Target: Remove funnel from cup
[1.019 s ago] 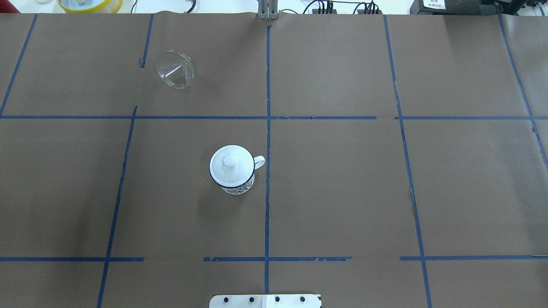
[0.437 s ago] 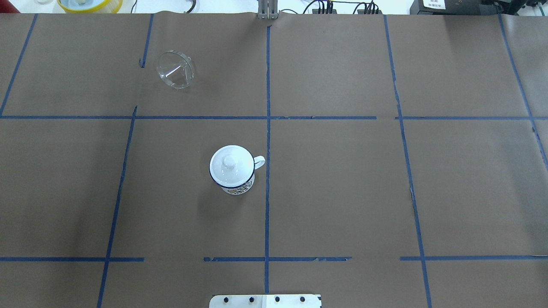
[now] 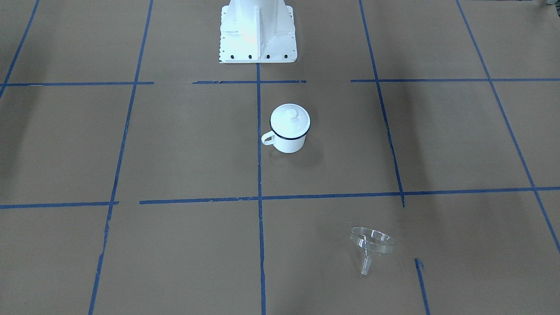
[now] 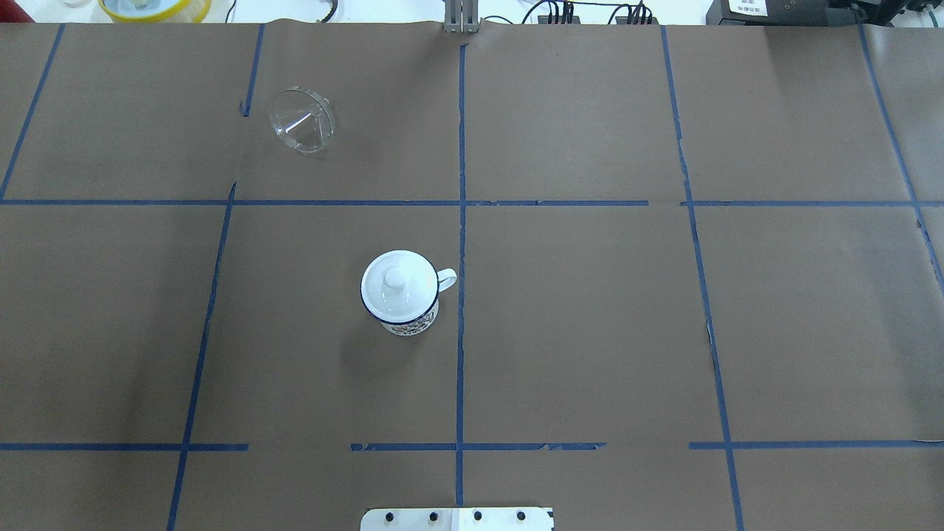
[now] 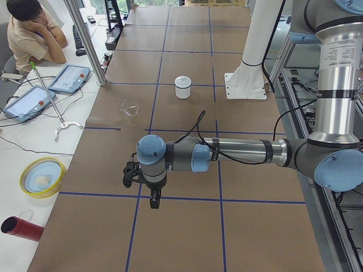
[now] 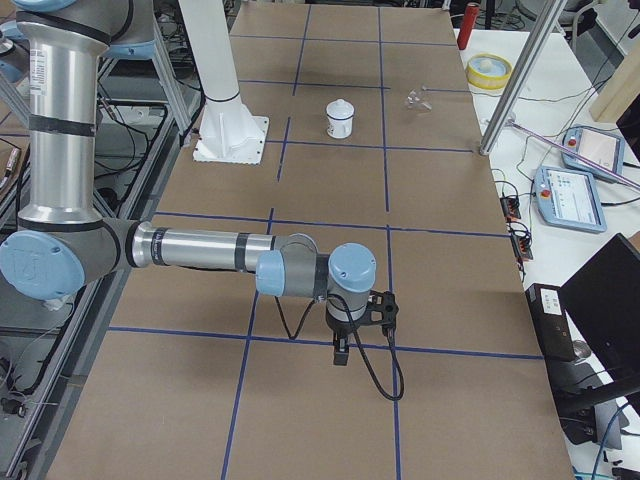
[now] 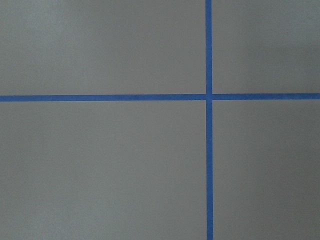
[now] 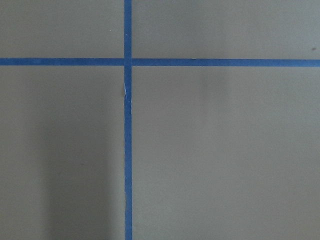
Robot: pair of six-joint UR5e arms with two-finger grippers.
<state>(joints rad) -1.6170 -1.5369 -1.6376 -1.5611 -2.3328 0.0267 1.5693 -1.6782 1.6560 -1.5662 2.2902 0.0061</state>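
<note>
The clear funnel [image 4: 302,122] lies on its side on the brown paper, far left of centre, well apart from the cup; it also shows in the front view [image 3: 372,243]. The white cup [image 4: 410,321] with a dark blue rim [image 3: 288,145] stands near the table's middle with a white domed lid [image 4: 396,284] on top. My left gripper [image 5: 154,198] hangs over the table's left end, far from both. My right gripper [image 6: 341,352] hangs over the right end. I cannot tell whether either is open or shut.
The robot base [image 3: 257,30] stands at the near edge. Beyond the far edge sit a yellow bowl [image 5: 41,177], a red cylinder [image 5: 20,228], tablets [image 5: 69,78] and a seated operator [image 5: 28,34]. A metal pole [image 6: 520,85] stands at the far edge.
</note>
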